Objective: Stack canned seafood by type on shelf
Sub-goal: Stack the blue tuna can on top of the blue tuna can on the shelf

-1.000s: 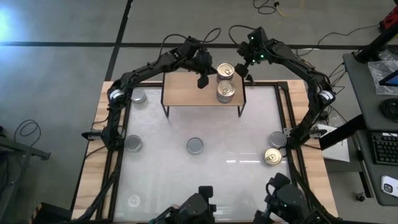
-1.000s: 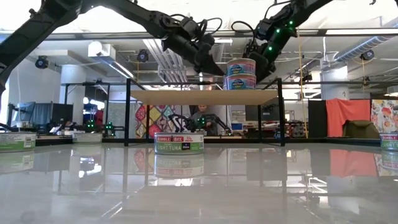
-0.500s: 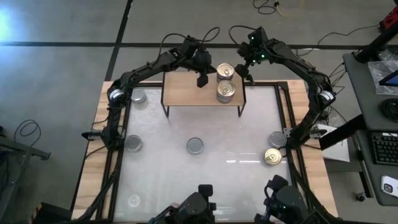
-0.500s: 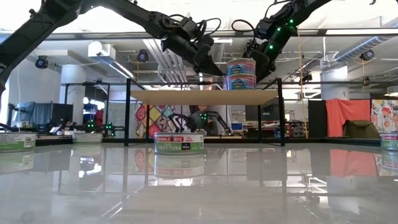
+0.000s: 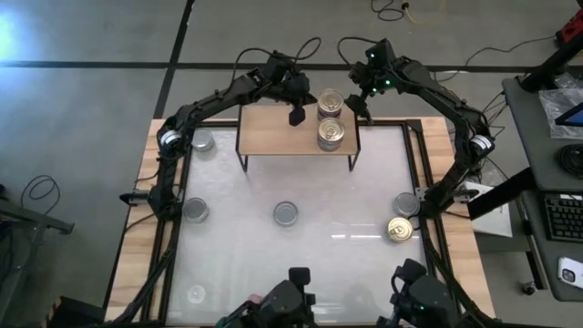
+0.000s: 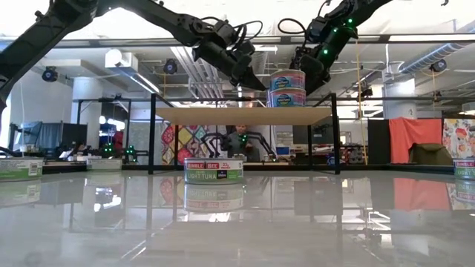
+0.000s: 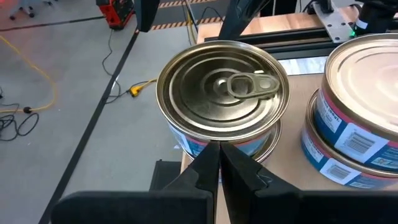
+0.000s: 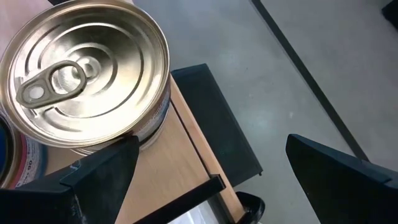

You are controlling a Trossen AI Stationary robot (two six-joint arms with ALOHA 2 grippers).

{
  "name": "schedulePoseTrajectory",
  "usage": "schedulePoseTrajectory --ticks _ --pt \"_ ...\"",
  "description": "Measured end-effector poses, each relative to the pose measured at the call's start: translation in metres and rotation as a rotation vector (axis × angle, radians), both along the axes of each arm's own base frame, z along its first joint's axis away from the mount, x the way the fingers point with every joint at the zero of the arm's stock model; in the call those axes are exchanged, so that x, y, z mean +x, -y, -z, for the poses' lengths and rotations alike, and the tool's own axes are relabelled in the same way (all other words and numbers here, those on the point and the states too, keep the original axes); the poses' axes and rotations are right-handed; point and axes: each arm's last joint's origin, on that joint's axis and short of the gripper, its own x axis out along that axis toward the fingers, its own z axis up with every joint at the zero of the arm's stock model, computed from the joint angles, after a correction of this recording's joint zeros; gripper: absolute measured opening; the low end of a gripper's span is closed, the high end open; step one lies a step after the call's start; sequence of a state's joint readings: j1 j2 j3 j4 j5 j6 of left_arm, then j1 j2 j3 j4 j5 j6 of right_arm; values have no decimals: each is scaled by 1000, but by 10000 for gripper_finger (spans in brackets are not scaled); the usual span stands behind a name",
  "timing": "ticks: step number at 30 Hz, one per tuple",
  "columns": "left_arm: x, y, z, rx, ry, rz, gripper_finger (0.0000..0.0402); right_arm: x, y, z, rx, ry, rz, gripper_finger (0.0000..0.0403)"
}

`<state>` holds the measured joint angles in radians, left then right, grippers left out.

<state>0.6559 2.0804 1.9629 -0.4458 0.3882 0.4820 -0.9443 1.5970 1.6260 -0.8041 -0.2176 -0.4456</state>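
On the shelf (image 5: 282, 135) stand two short stacks of canned seafood: a gold-topped stack (image 5: 330, 102) at the back and a silver-topped stack (image 5: 331, 134) in front of it. My left gripper (image 5: 295, 117) is shut and empty, its tip just left of the gold-topped stack (image 7: 222, 99). My right gripper (image 5: 358, 102) is open on the other side of that stack, holding nothing, with the gold top (image 8: 84, 74) beside one finger (image 8: 102, 174). In the low view the tins (image 6: 288, 87) sit between both grippers.
Loose tins lie on the table: silver-topped ones (image 5: 202, 140), (image 5: 195, 210), (image 5: 285, 213), (image 5: 405, 204) and a gold-topped one (image 5: 398, 230). The left half of the shelf plank is bare. A person (image 6: 237, 141) sits in the room behind the shelf.
My right gripper has lifted slightly up and away from the gold-topped stack. The left gripper and the tins have not moved.
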Motion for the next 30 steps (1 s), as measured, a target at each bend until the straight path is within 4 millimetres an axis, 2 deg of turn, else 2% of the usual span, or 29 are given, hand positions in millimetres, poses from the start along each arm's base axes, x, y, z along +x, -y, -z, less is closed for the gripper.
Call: schedulePoseTrajectory --ticks 30 --pt "-1 3 3 -36 -21 42 0 2 3 -2 -35 25 18 400"
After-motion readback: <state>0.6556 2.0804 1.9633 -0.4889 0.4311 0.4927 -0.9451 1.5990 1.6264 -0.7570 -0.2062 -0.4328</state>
